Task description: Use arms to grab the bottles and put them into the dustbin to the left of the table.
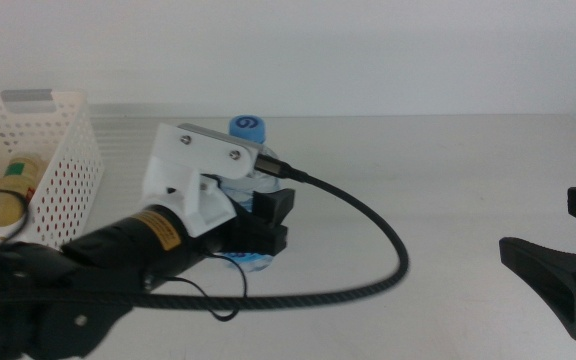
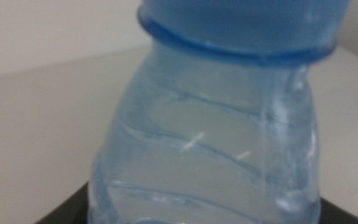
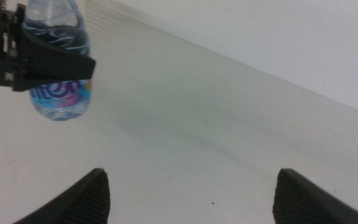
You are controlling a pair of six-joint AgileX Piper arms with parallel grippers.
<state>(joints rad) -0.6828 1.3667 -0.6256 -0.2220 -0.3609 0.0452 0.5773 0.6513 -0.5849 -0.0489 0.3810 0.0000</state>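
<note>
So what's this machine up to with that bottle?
The left gripper has closed its jaws around a clear water bottle with a blue cap, near the middle of the white table. A white perforated dustbin stands at the table's left, with a yellow tea bottle already lying inside. The right gripper waits open at the table's right side, holding nothing.

clear glossy plastic water bottle [image 2: 216,143], matte table [image 1: 448,200]
</note>
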